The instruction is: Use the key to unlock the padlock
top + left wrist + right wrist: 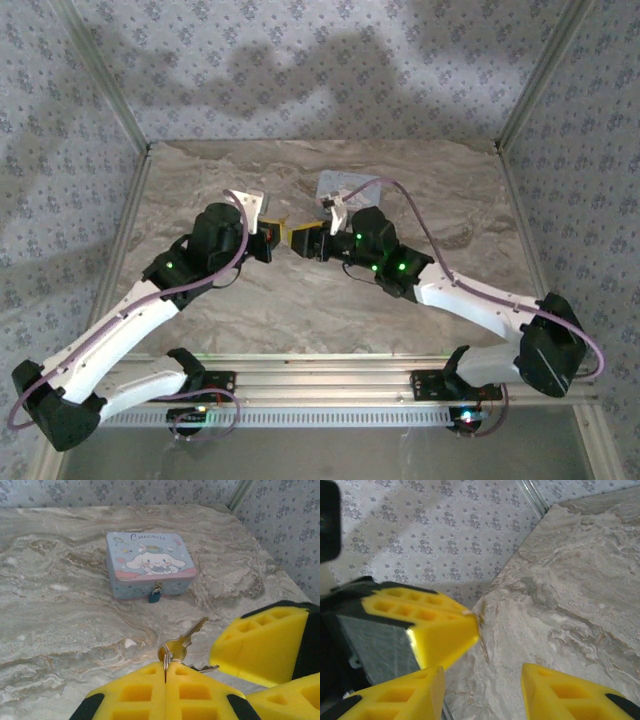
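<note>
The padlock (154, 597) hangs on the front of the tin (150, 560), upper centre-left in my left wrist view. At bottom centre my left pincer (165, 675) is clamped on the key (181, 641), blade pointing up and right. In the right wrist view, my right pincer (482, 680) stands apart along the bottom edge, gripping nothing.

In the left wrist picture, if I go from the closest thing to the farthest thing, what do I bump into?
Yellow left tool pinching the key's ring → key → padlock hanging on the tin's front → tin with the cartoon lid → flowery wall.
</note>
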Motion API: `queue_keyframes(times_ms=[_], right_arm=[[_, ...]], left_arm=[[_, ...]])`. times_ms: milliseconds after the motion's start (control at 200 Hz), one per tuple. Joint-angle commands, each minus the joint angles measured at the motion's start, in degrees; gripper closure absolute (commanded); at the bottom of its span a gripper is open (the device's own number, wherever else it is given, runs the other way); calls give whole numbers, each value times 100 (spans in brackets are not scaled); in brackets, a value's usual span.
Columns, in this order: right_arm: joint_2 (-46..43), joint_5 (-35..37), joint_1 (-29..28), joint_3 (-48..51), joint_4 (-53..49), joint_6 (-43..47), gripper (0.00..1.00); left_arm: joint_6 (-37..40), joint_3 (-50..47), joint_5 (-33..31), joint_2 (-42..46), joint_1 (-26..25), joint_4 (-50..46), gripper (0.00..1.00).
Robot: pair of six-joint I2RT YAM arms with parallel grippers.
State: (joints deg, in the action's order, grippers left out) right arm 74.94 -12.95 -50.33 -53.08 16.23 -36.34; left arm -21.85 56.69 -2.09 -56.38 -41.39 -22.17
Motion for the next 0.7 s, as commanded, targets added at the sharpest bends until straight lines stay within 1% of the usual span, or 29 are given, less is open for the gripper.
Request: queue_keyframes(times_ms=[0, 145, 225, 300, 375, 450, 520, 595, 660, 695], right_arm=[[113, -102, -87, -299, -73, 264, 58], [241, -91, -100, -360, -72, 283, 67], [287, -115, -108, -379, -83, 291, 70], [308, -125, -108, -370, -93, 273, 70], [310, -124, -118, -369, -102, 253, 64], [301, -129, -118, -351, -124, 260, 64], [274, -129, -118, -318, -118, 285, 73], [249, -129, -117, -305, -119, 339, 85], [194, -87, -118, -299, -159, 402, 97], [165, -89, -109, -295, -188, 452, 100]], left_arm=[[-213, 168, 229, 31, -36, -24, 100], [-300, 103, 312, 39, -31, -24, 100], [-329, 71, 332, 63, -33, -15, 100], [-318, 69, 324, 75, -36, -32, 100], [-312, 69, 314, 83, -29, -50, 100], [-311, 75, 296, 91, -32, -50, 100], [-311, 79, 286, 109, -36, -50, 100], [-311, 88, 288, 127, -36, -50, 100], [-296, 87, 297, 142, -34, -67, 100], [-286, 88, 305, 145, -31, -68, 100]])
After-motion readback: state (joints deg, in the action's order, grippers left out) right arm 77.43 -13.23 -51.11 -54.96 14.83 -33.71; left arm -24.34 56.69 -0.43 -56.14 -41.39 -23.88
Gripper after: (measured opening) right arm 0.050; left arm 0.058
